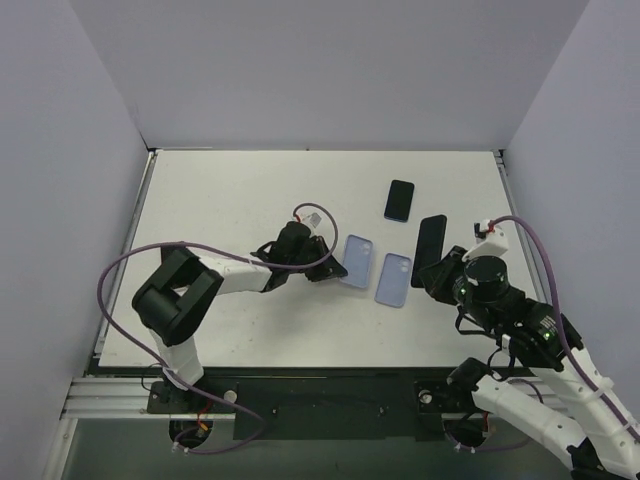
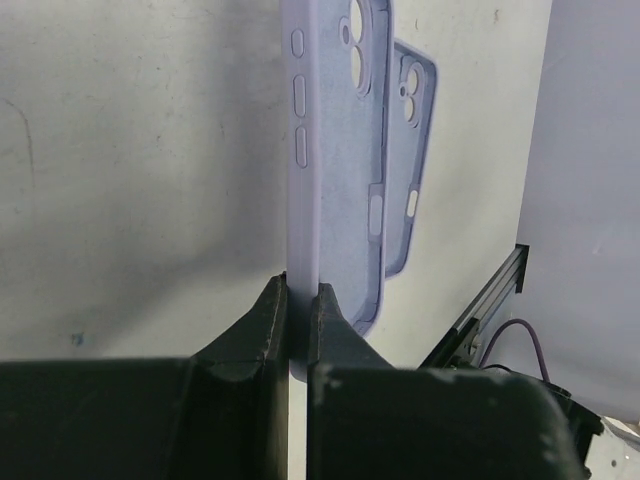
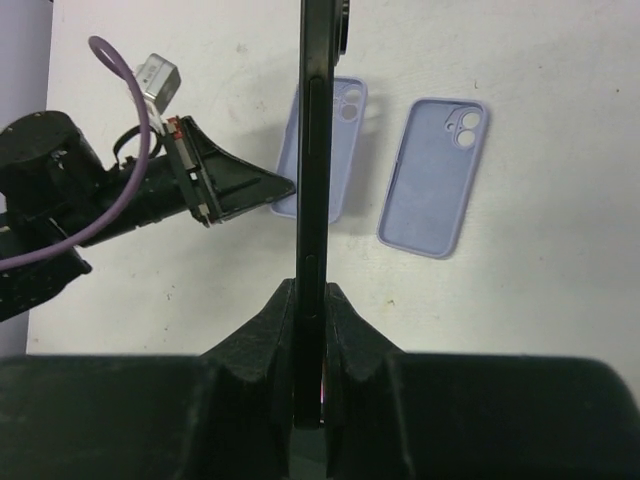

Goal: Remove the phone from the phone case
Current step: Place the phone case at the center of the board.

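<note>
The white table [image 1: 230, 200] is carrying a few bits right now. A black phone [image 1: 399, 200] is lying flat toward the far side, right of middle. Nearer, a lilac phone case [image 1: 394, 279] is lying flat too. A second lilac case [image 1: 356, 261] is sitting just left of it, and I can't tell if that one's resting fully on the surface.

Phone case [image 1: 355, 261]: lavender, camera cutout at its far end, just left of the loose lavender case [image 1: 394, 278], one long wall pinched by the left gripper [image 2: 297, 300]. Phone [image 1: 431, 245]: black, slim, bare, just right of that loose case, near end clamped in the right gripper [image 3: 310, 300].
</note>
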